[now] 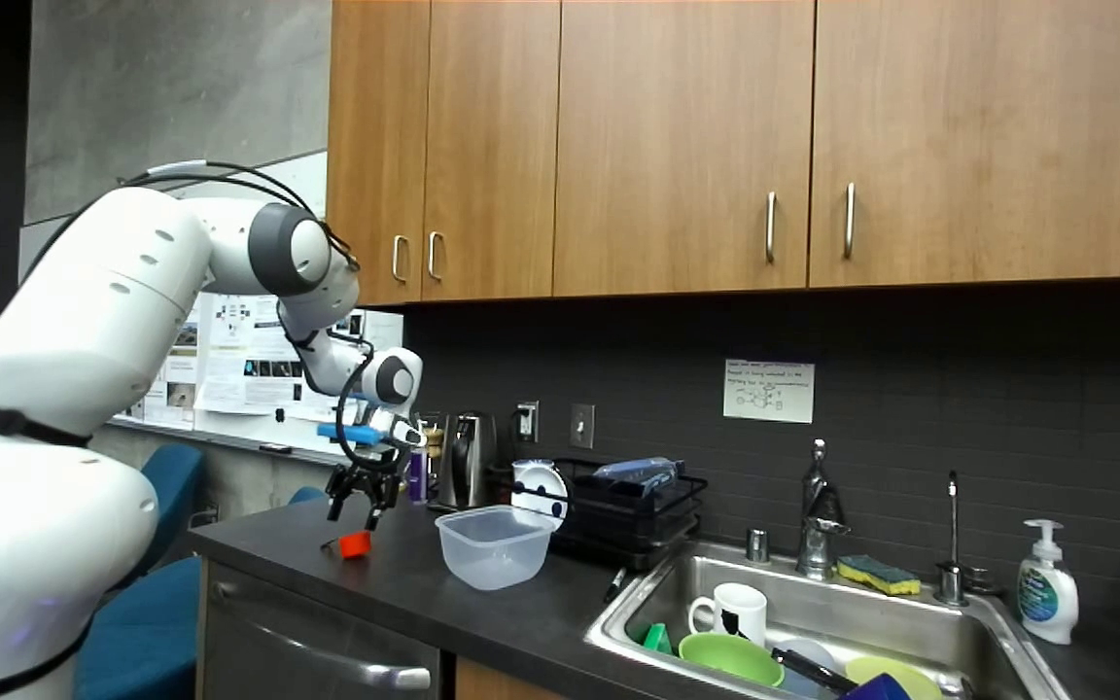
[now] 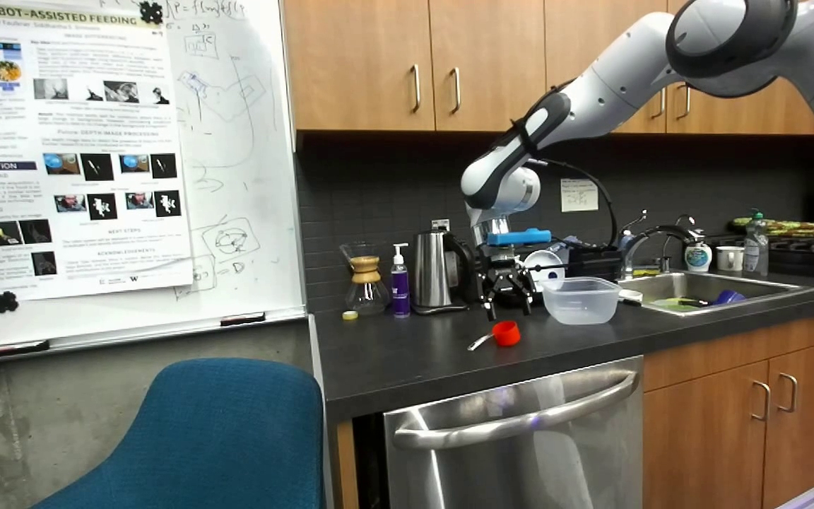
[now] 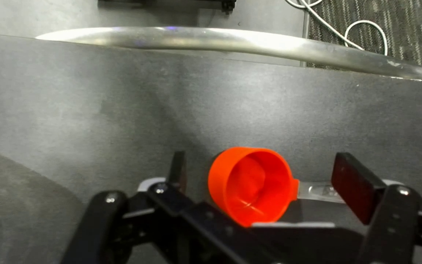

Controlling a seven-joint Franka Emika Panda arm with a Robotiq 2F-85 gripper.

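My gripper is open and empty, with a finger on either side of an orange-red measuring cup in the wrist view. The cup shows its open mouth, and its pale metal handle passes behind the finger on the right side. In both exterior views the gripper points down above the cup, which lies on the dark counter. The fingertips look a little above the cup; contact cannot be made out. A clear plastic container stands beside the gripper.
A steel kettle, a purple pump bottle and a glass coffee maker stand behind. A black dish rack and a sink with dishes lie past the container. The counter's front edge runs above a dishwasher handle.
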